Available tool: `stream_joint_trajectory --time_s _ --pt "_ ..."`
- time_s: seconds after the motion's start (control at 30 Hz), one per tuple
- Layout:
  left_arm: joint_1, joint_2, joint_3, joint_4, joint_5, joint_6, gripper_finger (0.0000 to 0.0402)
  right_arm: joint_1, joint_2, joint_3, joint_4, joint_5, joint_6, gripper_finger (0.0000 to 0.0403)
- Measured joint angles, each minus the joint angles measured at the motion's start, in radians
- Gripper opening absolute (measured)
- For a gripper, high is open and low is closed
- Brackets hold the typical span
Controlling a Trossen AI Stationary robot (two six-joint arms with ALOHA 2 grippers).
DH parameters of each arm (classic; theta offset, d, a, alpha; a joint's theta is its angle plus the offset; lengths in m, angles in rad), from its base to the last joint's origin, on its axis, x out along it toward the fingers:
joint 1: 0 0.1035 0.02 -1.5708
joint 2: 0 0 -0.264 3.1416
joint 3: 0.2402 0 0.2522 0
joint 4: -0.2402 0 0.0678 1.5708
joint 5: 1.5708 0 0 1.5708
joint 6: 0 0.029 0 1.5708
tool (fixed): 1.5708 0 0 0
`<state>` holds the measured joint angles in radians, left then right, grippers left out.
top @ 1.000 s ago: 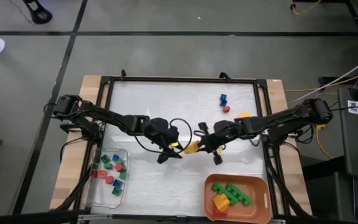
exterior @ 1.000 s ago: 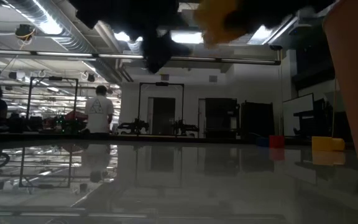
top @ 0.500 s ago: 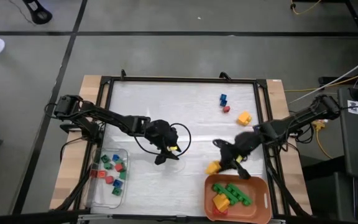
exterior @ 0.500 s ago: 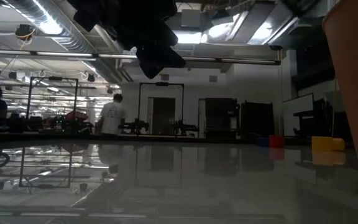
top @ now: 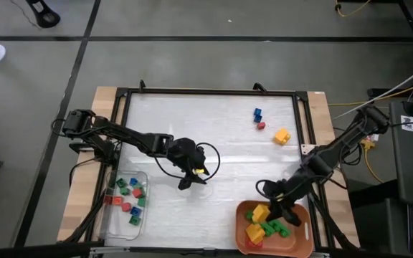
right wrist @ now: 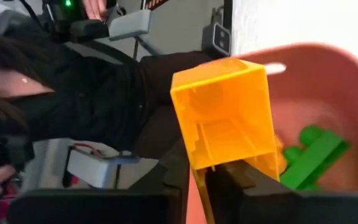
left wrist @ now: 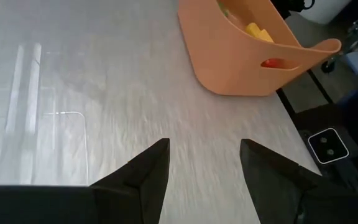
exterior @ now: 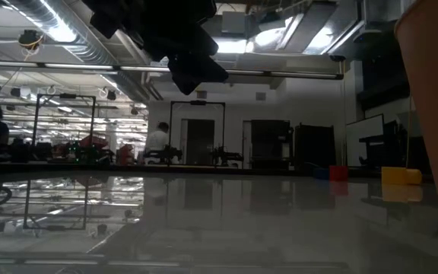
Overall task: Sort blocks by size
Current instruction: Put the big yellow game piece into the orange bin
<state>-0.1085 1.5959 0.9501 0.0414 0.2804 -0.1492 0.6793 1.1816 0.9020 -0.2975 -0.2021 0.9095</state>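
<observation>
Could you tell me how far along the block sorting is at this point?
Mostly done. Small blocks lie in the clear tray, big ones in the orange bin. The right end effector holds a yellow block over the bin. Left on the table: a blue block, a red block, another yellow block.

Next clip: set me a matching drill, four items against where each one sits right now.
Items:
1. yellow brick
2. green bricks
3. clear tray
4. left gripper

Places:
A. lying in the orange bin
B. table's near-left corner, holding small red and green cubes
C. in the right gripper, above the orange bin
D. open over mid-table, holding nothing

Pairs: 1-C, 2-A, 3-B, 4-D
</observation>
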Motion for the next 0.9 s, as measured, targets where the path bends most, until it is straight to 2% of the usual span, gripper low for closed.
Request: stream_joint_trajectory --time_s 0.17,0.37,0.53,0.73,0.9 --pt "0.0 0.0 0.0 0.001 -0.004 -0.03 0.0182 0.01 0.024 0.0 -0.001 -0.025 0.037 0.007" --pt "0.0 -0.001 0.0 0.002 -0.004 -0.06 0.0182 0.008 0.075 0.0 -0.006 -0.027 0.048 0.0123" --pt "0.002 -0.033 -0.002 -0.007 -0.005 -0.024 0.0182 0.008 0.1 0.0 -0.015 -0.035 0.161 0.0162" --pt "0.021 -0.113 -0.002 -0.016 -0.005 0.004 0.0182 0.008 0.104 0.0 -0.028 -0.033 0.161 0.0172" --pt "0.032 -0.151 -0.002 -0.037 -0.006 0.049 0.0182 0.008 0.113 0.0 -0.088 0.066 0.153 0.0163"
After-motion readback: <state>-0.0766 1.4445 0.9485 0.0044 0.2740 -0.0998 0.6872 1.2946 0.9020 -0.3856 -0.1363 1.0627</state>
